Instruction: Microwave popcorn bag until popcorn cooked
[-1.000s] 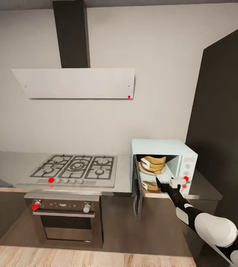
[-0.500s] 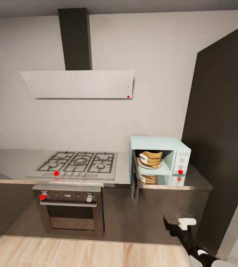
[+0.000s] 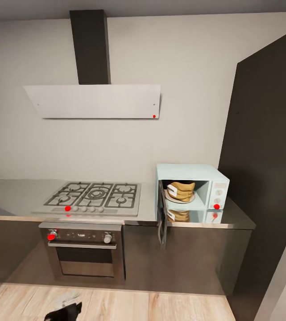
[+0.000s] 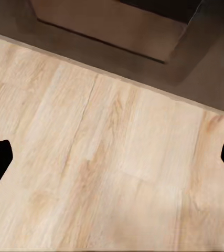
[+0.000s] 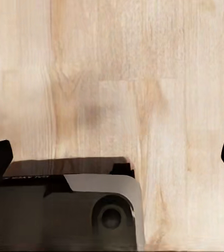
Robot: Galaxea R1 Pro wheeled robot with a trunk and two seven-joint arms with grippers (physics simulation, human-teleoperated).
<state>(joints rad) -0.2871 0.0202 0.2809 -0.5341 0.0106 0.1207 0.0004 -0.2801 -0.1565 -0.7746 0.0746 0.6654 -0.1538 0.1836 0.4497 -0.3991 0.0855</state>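
Mint-white microwave (image 3: 207,185) stands on the grey countertop (image 3: 9,196), just beside the gas hob (image 3: 93,196), with its dark door (image 3: 162,218) swung wide open. Inside the cavity, the tan popcorn bag (image 3: 181,191) sits on a pale plate (image 3: 174,199); its contents cannot be made out. Below the hob is a built-in oven (image 3: 84,254). Left gripper (image 4: 112,157) hangs over the wooden floor (image 4: 106,173), fingertips spread wide, nothing between them. Right gripper (image 5: 112,157) likewise stands parted and empty above floor and the robot's dark base (image 5: 64,210).
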